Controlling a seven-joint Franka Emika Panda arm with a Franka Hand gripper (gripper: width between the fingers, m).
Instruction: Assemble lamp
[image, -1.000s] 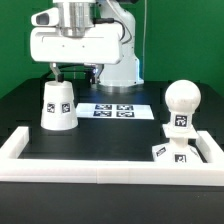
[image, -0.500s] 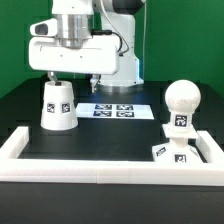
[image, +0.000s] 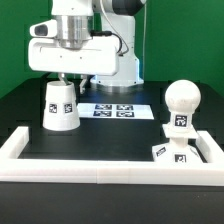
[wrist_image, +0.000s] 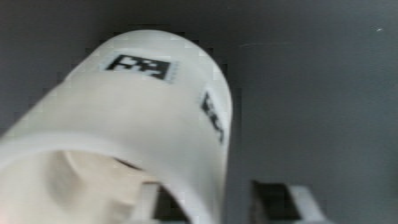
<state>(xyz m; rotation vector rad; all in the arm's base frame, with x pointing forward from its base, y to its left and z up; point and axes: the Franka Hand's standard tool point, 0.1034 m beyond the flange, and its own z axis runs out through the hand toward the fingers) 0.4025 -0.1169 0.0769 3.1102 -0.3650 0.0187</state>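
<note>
Now smooth white tapered shade upright on black table; end effector above, grip state unclear.

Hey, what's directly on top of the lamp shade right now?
The tool hangs just above the shade, one finger inside its top opening, the other outside. Whether they touch it, and what else is inside the shade, stays hidden.

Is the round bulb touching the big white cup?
Apart. The exterior view shows the shade standing on the exterior view's left and the bulb far over on the exterior view's right, with bare black table and the marker board between them.
</note>
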